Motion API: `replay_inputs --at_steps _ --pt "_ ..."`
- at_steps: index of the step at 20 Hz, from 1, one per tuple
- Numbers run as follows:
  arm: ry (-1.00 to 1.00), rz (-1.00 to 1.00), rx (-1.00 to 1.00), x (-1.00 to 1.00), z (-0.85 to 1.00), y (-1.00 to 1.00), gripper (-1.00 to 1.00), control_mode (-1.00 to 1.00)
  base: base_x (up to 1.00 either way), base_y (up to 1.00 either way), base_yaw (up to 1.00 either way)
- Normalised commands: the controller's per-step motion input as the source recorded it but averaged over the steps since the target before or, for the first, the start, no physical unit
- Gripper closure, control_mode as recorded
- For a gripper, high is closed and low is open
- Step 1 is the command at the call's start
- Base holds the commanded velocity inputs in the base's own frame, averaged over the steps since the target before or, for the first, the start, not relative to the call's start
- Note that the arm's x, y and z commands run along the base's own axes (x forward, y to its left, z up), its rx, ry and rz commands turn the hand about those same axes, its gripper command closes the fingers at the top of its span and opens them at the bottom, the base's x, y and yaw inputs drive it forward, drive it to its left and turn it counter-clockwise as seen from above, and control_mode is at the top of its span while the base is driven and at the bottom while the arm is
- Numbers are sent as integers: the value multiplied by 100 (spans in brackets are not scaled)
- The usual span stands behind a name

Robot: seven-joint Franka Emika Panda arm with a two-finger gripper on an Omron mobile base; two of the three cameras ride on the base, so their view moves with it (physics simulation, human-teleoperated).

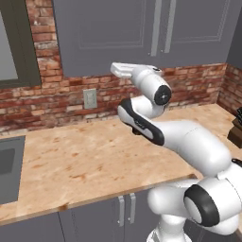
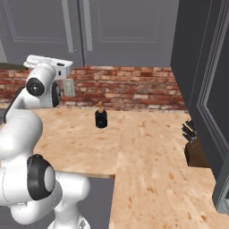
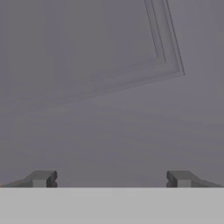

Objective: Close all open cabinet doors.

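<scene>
The brick wall [image 1: 198, 87] runs behind an L-shaped surface [image 1: 85, 160] of mottled tan stone, with a window [image 1: 12, 42] at the far left and a sink [image 1: 9, 165] set in the surface below it. Above the bricks hang the doors [image 1: 108, 28], two slate-grey panels side by side, the left one slightly ajar, their silver bar handles [image 1: 156, 28] meeting at the middle seam. In the right base view a further door [image 2: 210, 89] stands on the right side, swung out over the surface toward the camera and seen nearly edge-on. The arm [image 1: 189, 142] rises from the base and bends up toward the left of the paired doors, its hand at their lower edge. Below the surface are lower doors [image 1: 125, 210] with short handles. A knife block [image 2: 194, 150] sits on the right wing of the surface, under the swung-out door. A dark soap bottle [image 2: 101, 117] stands near the wall, and an outlet [image 1: 90, 98] is set in the bricks. In the hand view the fingers [image 3: 43, 178] are spread wide apart, holding nothing, facing a door's recessed panel close up.
</scene>
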Motion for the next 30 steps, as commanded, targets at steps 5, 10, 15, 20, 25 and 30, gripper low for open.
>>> replay_inputs --at_steps 5,10,15,20,25,30 --pt "1 6 0 19 2 -3 -100 -100 0 0 0" --pt "2 5 0 20 1 0 -100 -100 0 0 0" --pt "1 5 0 13 0 0 -100 -100 0 0 0" --pt "1 3 0 10 0 0 -100 -100 0 0 0" --pt "1 0 -1 -27 14 0 -100 -100 0 0 0" --pt "0 -1 -1 -35 20 -9 -100 -100 0 0 0"
